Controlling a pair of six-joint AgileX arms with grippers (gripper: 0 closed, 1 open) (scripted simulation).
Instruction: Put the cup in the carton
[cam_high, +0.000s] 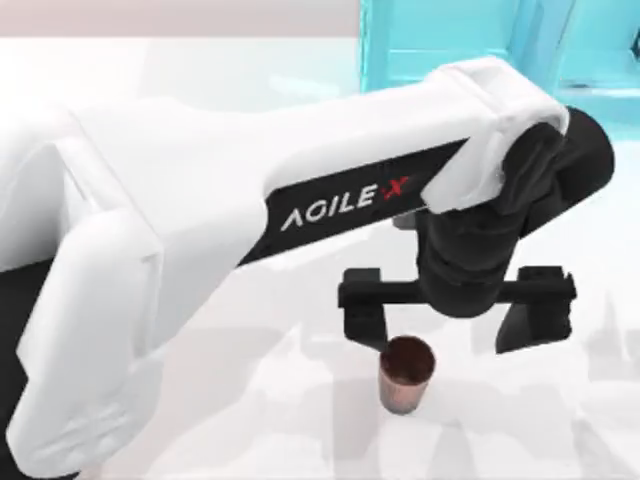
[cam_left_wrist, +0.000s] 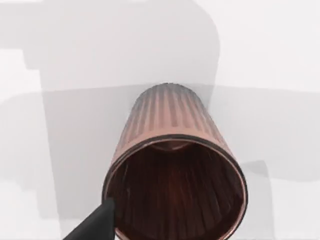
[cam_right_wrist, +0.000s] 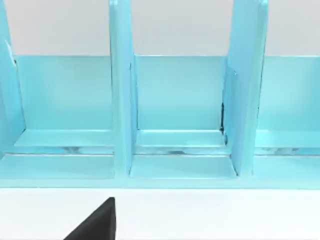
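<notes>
The cup is a small copper-brown ribbed tumbler standing upright on the white table, right of centre in the top view. My left gripper hangs open just above it, fingers spread wide, and the cup sits close to one finger. The left wrist view looks down into the cup and its dark inside, with a black fingertip beside the rim. Nothing is held. The carton is out of view. One black fingertip of my right gripper appears in the right wrist view.
A cyan-blue framed shelf structure stands at the back right of the table; in the right wrist view its dividers are close in front. White tabletop surrounds the cup.
</notes>
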